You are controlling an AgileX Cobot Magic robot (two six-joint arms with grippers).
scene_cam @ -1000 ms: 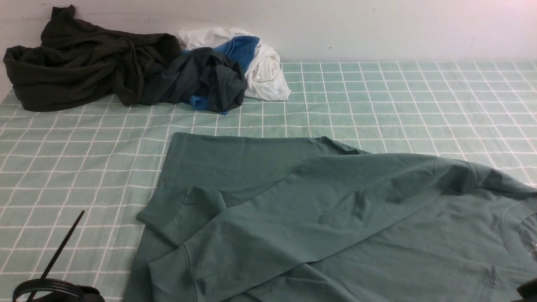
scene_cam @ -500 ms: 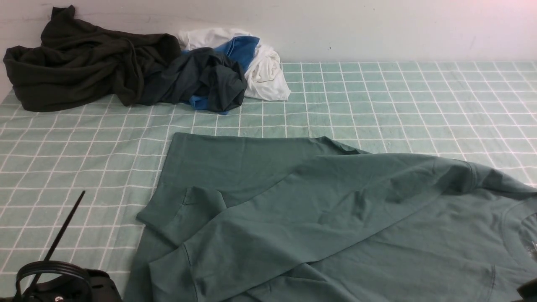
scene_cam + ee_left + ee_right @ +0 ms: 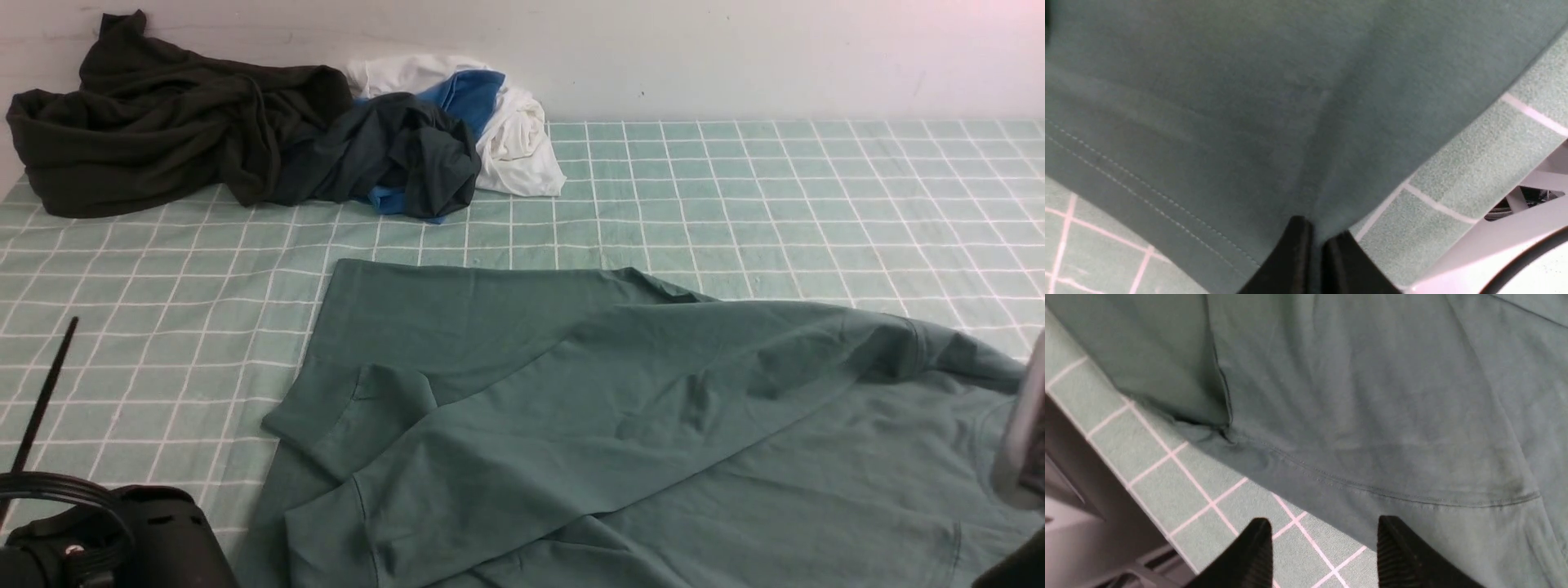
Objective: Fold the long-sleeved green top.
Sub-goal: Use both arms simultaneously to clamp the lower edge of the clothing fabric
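Left gripper (image 3: pixel 1318 239) was clamped on the top (image 3: pixel 620 408). Its jaws were nearly together, cloth puckered into the pinch, and the hem stitching ran just beside it. Right gripper (image 3: pixel 1323 539) stood wide open with nothing in it. Its tips were over the checked sheet (image 3: pixel 735 204), with the top's edge and a seam just ahead. I couldn't tell if they touched.

Key relation: the top's long axis ran across, from one gripper to the other. The hem end was at the left gripper and the collar end toward the right one. From the left gripper the garment lay ahead and to its right. From the right gripper it lay ahead and to its left. The sleeves looked folded across the body. My read: the left had its corner, and the right, nearer the collar end, had to close on its edge before any lift.

Views: the front view gave the full layout, plus the pile (image 3: pixel 245 131) well beyond the top. It hid both sets of tips, though. The left pinch was out of frame and the right arm was only a blur at the edge. Jaw state came from the wrist views alone, and neither of those showed the top's far edge.
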